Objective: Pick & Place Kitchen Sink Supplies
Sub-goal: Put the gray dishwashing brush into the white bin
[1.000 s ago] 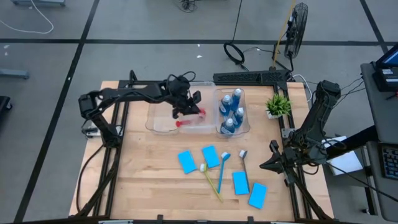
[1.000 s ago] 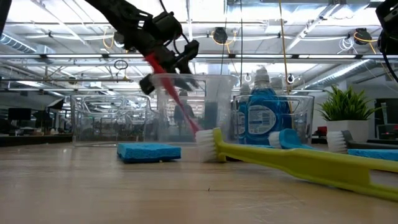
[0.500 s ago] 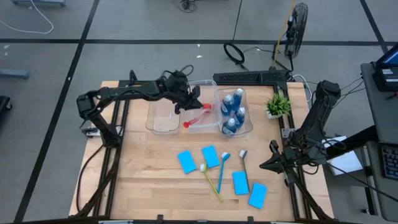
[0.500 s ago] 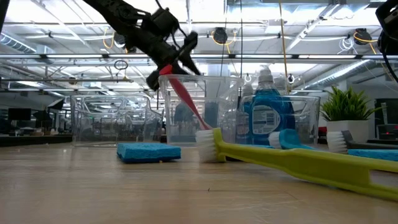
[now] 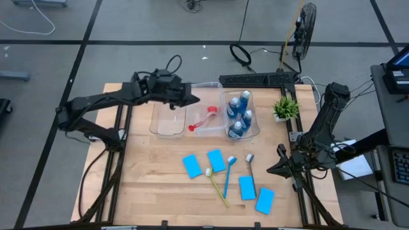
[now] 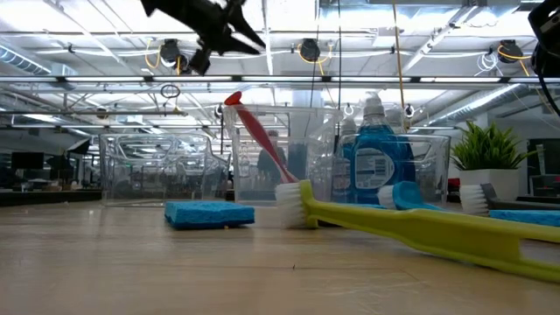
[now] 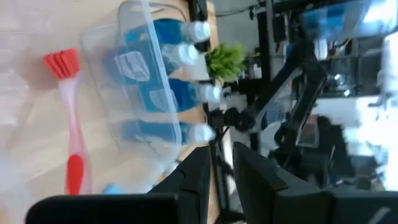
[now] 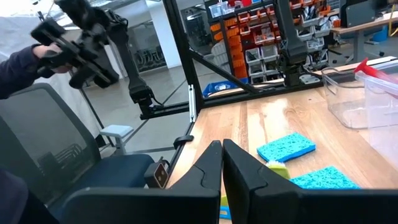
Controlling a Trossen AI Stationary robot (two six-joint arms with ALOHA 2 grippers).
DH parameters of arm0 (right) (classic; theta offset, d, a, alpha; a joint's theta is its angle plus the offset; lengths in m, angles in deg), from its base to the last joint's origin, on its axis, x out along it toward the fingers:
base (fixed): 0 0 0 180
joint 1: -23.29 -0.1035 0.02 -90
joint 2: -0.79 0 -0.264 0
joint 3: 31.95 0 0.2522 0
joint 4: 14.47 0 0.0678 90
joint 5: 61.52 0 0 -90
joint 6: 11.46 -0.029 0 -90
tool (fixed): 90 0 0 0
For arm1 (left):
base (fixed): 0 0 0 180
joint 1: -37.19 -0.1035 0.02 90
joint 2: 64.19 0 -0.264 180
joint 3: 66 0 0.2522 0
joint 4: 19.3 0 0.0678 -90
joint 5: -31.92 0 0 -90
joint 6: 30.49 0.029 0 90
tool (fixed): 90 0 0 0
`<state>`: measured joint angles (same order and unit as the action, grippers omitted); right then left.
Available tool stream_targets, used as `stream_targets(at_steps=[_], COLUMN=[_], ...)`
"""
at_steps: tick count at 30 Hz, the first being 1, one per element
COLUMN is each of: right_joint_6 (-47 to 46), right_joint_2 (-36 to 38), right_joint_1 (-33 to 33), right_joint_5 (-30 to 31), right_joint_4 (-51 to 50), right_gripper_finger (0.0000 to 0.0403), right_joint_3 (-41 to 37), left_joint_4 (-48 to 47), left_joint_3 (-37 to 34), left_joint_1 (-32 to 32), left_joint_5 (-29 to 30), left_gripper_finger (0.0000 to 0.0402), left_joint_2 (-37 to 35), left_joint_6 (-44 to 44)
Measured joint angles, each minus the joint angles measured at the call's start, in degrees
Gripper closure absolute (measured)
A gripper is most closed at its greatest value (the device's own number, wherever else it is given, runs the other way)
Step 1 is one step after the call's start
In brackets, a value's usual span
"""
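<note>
Red brush [image 5: 202, 119] sits propped in the middle clear bin [image 5: 199, 130], handle tip poking over the rim, bottle bin [image 5: 225, 131] at its 3 o'clock. Left gripper [image 5: 193, 99] hovers at 11, fingers nearly closed, empty. Right gripper [image 5: 271, 170] parked at table's 4 o'clock, fingers closed.

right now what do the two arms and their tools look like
Both arms are dark, near-black, built of slim jointed links. The left arm has a thin black cable looping above its wrist, behind the left tool's fingers. The right arm has a thicker rounded upper link. The right tool has two flat, tapering black fingers with straight edges. No markings are visible.
</note>
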<state>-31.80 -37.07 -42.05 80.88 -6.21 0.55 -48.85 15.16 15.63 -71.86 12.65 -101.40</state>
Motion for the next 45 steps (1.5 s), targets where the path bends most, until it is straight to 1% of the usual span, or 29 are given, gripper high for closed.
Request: stream_targets(at_steps=[6, 13, 18, 20, 23, 28, 32, 34, 38, 45], right_joint_6=[0.0, 0.0, 0.0, 0.0, -1.2, -8.3, -12.3, -13.9, -18.4, -27.2], right_joint_2=[0.0, 0.0, -0.2, -0.4, -0.9, -2.2, -4.3, -5.6, -8.9, -15.4], right_joint_1=[0.0, 0.0, 0.0, 0.1, 0.1, 0.4, 1.5, 2.6, 6.4, 14.9], right_joint_5=[-0.2, -0.1, 0.1, 0.1, 0.2, 0.0, -0.6, -2.2, -6.5, -16.9], right_joint_4=[0.1, 1.0, -0.3, -3.1, -10.3, -22.4, -28.7, -31.5, -38.1, -47.1], right_gripper_finger=[0.0403, 0.0403, 0.0401, 0.0398, 0.0395, 0.0394, 0.0394, 0.0394, 0.0394, 0.0393], right_joint_3=[0.0, 0.0, 0.8, 2.4, 5.9, 11.0, 13.9, 15.5, 18.6, 23.0], left_joint_4=[-3.1, -3.6, -4.2, -4.1, -4.2, -4.7, -8.8, -11.5, -16.8, -27.8], left_joint_3=[0.0, 0.0, 0.0, 0.0, 0.0, 0.0, 0.0, 0.0, 0.0, 0.0], left_joint_1=[8.5, 19.6, 27.3, 30.0, 33.5, 37.7, 40.5, 41.9, 44.3, 48.2], left_joint_5=[6.1, 12.1, 21.3, 25.6, 30.3, 36.7, 43.2, 46.9, 52.2, 60.9], left_gripper_finger=[0.0330, 0.0330, 0.0330, 0.0330, 0.0330, 0.0330, 0.0330, 0.0330, 0.0330, 0.0330], left_joint_2=[-4.2, -5.1, -4.9, -5.0, -4.9, -5.0, -6.2, -7.1, -9.7, -14.9], left_joint_6=[8.8, 20.8, 28.5, 31.3, 34.7, 36.1, 34.1, 32.5, 30.2, 25.5])
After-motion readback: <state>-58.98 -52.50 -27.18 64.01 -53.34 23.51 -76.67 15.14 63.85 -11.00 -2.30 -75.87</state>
